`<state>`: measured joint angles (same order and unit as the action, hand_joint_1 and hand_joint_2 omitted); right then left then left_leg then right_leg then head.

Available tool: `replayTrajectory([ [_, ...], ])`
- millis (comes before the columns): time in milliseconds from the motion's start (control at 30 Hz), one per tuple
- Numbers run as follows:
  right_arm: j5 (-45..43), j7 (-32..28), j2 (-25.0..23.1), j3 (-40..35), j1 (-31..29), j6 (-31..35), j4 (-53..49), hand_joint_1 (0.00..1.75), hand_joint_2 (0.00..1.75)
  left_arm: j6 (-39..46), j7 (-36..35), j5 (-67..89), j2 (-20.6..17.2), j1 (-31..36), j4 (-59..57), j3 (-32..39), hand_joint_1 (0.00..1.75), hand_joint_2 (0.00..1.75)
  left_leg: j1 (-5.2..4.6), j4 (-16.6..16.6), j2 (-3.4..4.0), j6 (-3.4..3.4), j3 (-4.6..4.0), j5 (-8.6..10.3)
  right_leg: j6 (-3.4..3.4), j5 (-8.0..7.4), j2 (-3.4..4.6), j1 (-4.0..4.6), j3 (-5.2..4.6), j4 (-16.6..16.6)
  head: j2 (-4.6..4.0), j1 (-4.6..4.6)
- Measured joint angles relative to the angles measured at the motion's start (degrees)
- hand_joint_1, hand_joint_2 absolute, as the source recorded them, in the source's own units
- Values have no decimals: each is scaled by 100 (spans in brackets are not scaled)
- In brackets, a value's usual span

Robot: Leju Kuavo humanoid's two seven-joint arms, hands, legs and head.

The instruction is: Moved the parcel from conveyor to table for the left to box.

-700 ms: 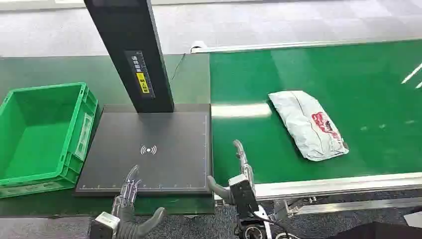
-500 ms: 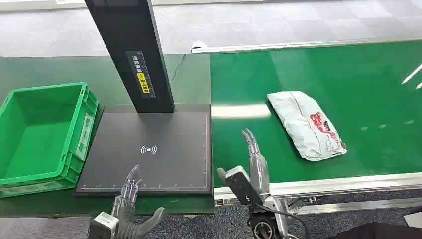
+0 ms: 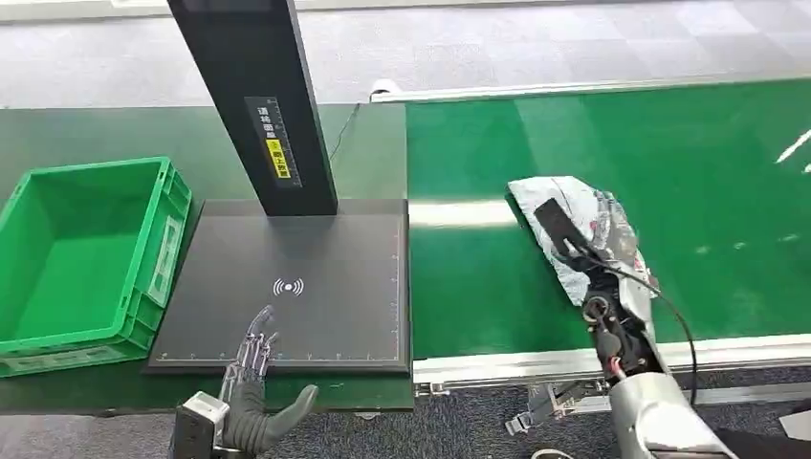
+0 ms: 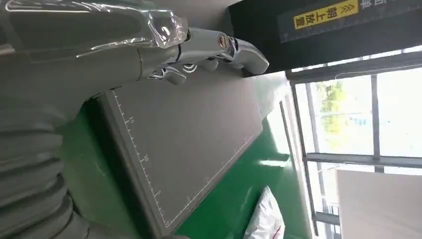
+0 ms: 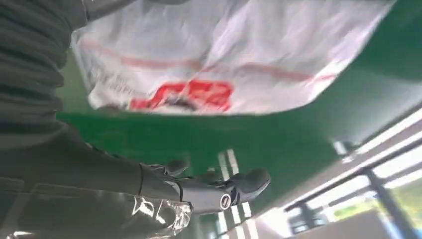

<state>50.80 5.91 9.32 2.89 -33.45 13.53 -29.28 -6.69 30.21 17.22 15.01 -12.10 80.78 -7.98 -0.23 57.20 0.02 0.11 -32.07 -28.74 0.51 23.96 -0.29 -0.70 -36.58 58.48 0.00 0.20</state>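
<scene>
The white parcel with red print lies on the green conveyor belt. My right hand is stretched out over it, covering its middle, with the fingers spread. In the right wrist view the parcel is close in front of the palm and the fingers are extended and apart from it. My left hand hovers at the near edge of the black scanner pad, fingers straight and holding nothing. In the left wrist view the left hand is above the pad, and the parcel is far off.
A green crate stands at the left of the pad, with nothing in it. A black post with a yellow label rises from the pad's far edge. The conveyor's metal rail runs along the near side.
My right arm has swung out from the conveyor's near rail, forward and to the right, and its hand is now over the parcel. The left hand has barely moved.
</scene>
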Motion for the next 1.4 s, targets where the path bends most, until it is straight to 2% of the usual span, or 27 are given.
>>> replayTrajectory([
  [167, 339, 758, 476, 188, -113, 9, 551, 0, 175, -15, 35, -57, -48, 64, -72, 2, 0, 175, 1, -1, -9, 3, -11, -4, 7, 6, -5, 0, -5, -1, -2, 2],
  [300, 360, 858, 754, 422, -70, -39, 828, 0, 175, -118, 59, -105, -79, 68, -76, 2, 0, 175, 0, -1, -5, 5, -16, -7, 7, 6, -4, -2, -8, -1, -2, 2],
  [600, 465, 586, 859, 793, 214, -319, 1097, 0, 175, -363, 120, -164, -125, 173, -131, 4, 0, 175, 1, -2, -5, 5, -16, -6, 7, 6, -3, -2, -8, 0, 0, 2],
  [733, 485, -227, 782, 900, 334, -227, 1129, 0, 175, -387, 136, -160, -138, 233, -181, 4, 0, 175, 1, -3, -5, 5, -17, -6, 7, 6, -3, -2, -8, 0, -2, 0],
  [800, 498, -828, 729, 973, 360, 163, 1129, 0, 175, -389, 153, -109, -149, 238, -199, 4, 0, 175, 1, -3, -5, 5, -17, -5, 7, 6, -3, -2, -8, 0, -2, 0],
  [900, 513, -1419, 666, 1099, 335, 926, 1119, 0, 175, -389, 184, -61, -153, 243, -208, 4, 0, 175, 1, -2, -5, 5, -17, -5, 7, 6, -3, -2, -7, 0, -2, 0],
  [1067, 590, -1778, 609, 1272, 185, 2193, 1046, 0, 175, -334, 234, -41, -153, 281, -251, -2, 0, 175, 1, -2, -5, 6, -19, -4, 7, 6, -3, -4, -7, 0, -2, 0],
  [1133, 618, -1861, 594, 1368, 57, 2452, 1042, 0, 175, -280, 249, -39, -153, 314, -286, -4, 0, 175, 0, -2, -5, 6, -17, -4, 7, 6, -3, -4, -6, 0, 0, 0],
  [1233, 758, -1826, 572, 1418, -139, 2334, 1042, 0, 175, -232, 260, -44, -153, 386, -350, -7, 0, 175, 1, -2, -4, 5, -18, -4, 7, 5, -3, -4, -6, 1, -2, 0],
  [1300, 811, -1847, 531, 1447, -295, 1706, 1051, 0, 175, -212, 280, -68, -155, 430, -411, -7, 0, 175, 1, -2, 1, 5, -16, -3, 5, 4, 0, -4, -6, 1, -2, 0],
  [1400, 756, -2071, 402, 1486, -482, 370, 1077, 0, 175, -216, 367, -111, -173, 505, -529, -7, 0, 175, 2, -2, 2, 3, -15, -1, 5, 4, 0, -2, -6, 2, -2, 0],
])
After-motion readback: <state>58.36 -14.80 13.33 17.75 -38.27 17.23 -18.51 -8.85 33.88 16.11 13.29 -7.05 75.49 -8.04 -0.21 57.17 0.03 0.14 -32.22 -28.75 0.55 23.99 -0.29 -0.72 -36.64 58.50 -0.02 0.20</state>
